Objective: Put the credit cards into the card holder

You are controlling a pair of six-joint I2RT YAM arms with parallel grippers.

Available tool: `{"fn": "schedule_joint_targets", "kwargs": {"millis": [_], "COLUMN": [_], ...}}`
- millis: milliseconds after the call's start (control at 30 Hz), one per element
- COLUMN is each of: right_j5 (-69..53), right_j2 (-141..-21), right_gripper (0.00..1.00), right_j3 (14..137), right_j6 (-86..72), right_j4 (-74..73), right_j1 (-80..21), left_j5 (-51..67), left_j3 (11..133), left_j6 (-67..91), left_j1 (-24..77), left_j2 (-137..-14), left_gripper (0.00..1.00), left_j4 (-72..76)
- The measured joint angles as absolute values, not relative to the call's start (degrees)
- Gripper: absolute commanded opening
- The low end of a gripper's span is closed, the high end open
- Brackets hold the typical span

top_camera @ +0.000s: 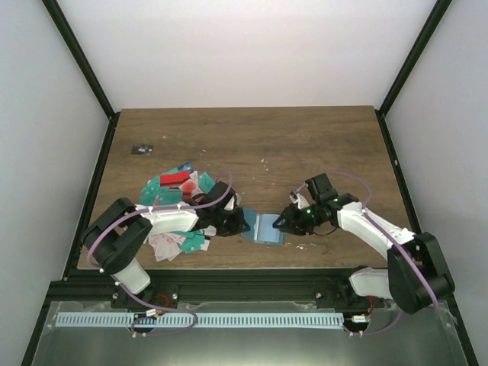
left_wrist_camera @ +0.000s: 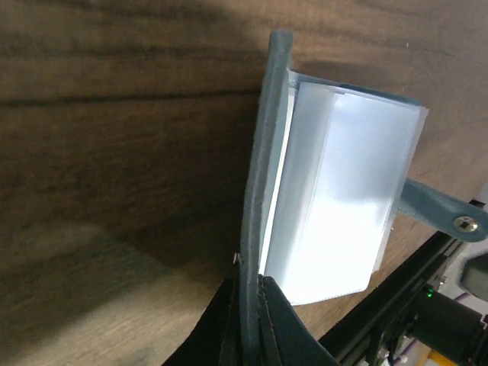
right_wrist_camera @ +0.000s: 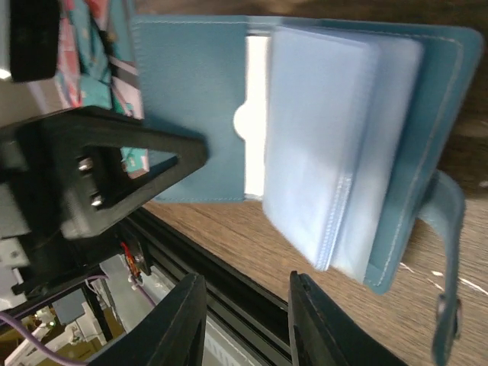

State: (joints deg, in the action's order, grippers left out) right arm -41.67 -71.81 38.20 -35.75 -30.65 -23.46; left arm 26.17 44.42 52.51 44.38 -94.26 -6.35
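Many credit cards (top_camera: 177, 184), print illegible, left hand (left_wrist_camera: 252, 293) pinching open card holder (right_wrist_camera: 191, 114)

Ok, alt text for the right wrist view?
An open teal-blue folding card holder with clear plastic sleeves fills the view, one cover pinched by the left gripper. The right gripper stands open below it, empty, over the wooden table.

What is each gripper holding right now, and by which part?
The left gripper pinches the card holder by the outer edge of its opened cover. The right gripper is open and holds nothing.
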Motion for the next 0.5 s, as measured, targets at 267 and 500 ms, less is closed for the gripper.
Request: {"fn": "schedule_joint_targets", "kwargs": {"millis": [267,500], "right_j5": [-37.93,-29.98], "right_j2": [-79.05,-84.73], "right_gripper": [0.30,0.29], "right_j3": [36.95,40.34], "right_j6": [-36.51,-35.83], "right_j4": [-29.91,-32.03], "right_j1": [-23.46,-23.46], "left_j5": [27.68,29.82], "left_j3": [39.53,34.61], "left_j6": [60.60,67.11], "left_j1": [47.70,50.39], "left_j2": [-93.14,-93.23], "left_gripper": [0.11,0.25], "left_j4": [3.97,14.37]}}
